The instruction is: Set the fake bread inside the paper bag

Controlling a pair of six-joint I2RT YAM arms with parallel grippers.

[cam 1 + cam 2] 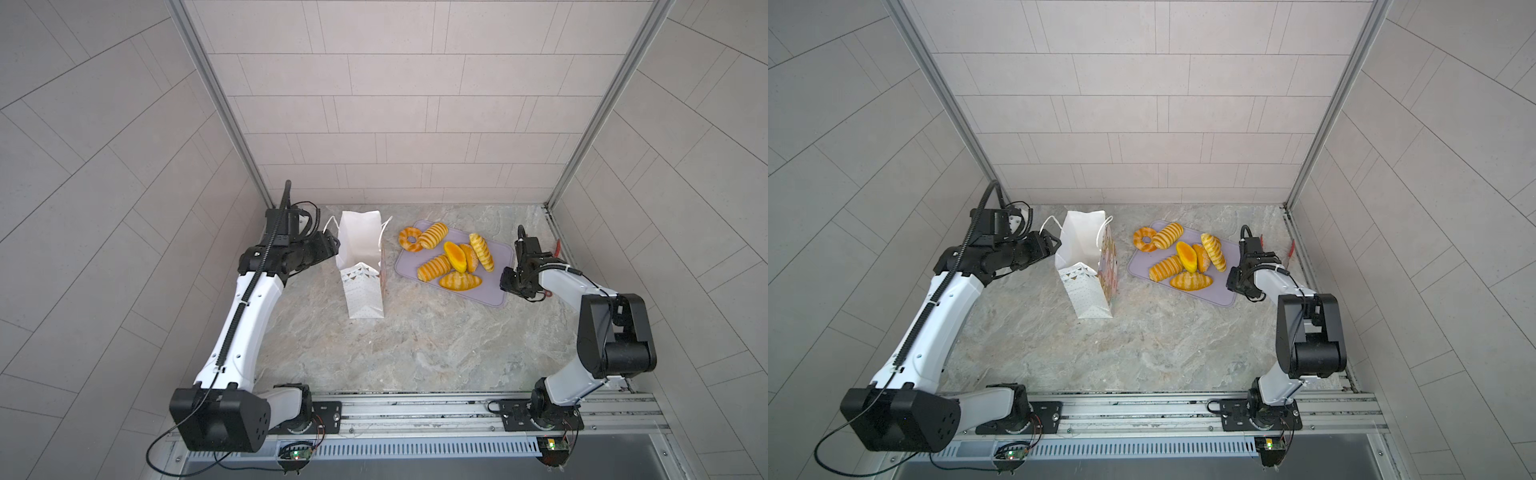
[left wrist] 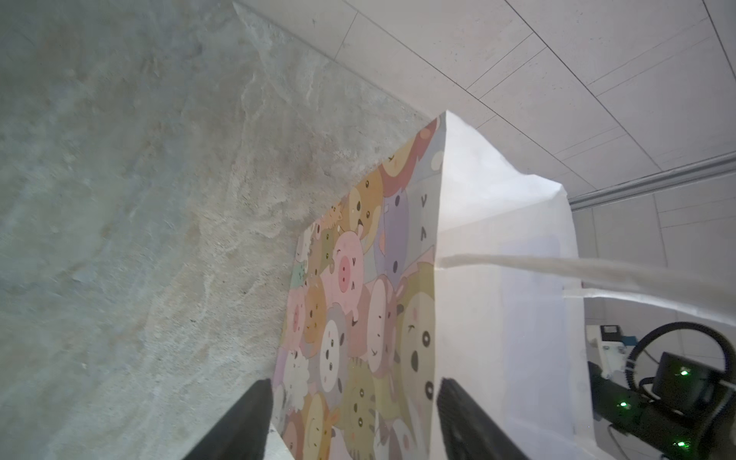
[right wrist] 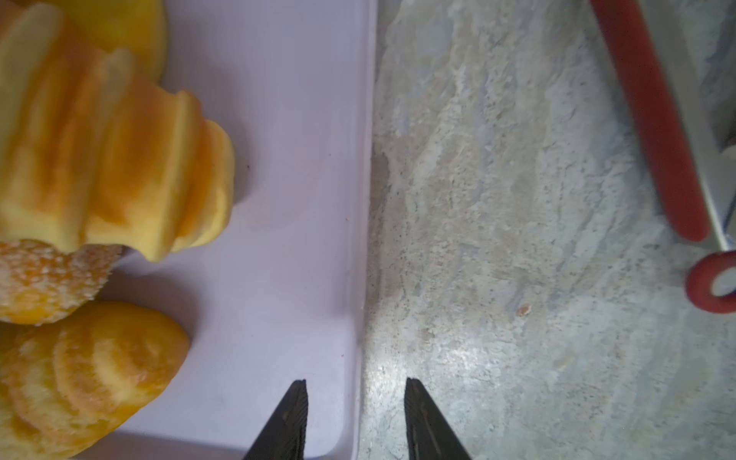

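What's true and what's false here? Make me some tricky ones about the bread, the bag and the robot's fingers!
1. The paper bag stands upright with its top open. True.
2. Some fake bread is inside the bag. False: all the bread in view lies on the lilac tray.
3. The right fingers hold a loaf. False: they are apart and empty, over the tray's edge.
4. The left fingers are at the bag's side. True.
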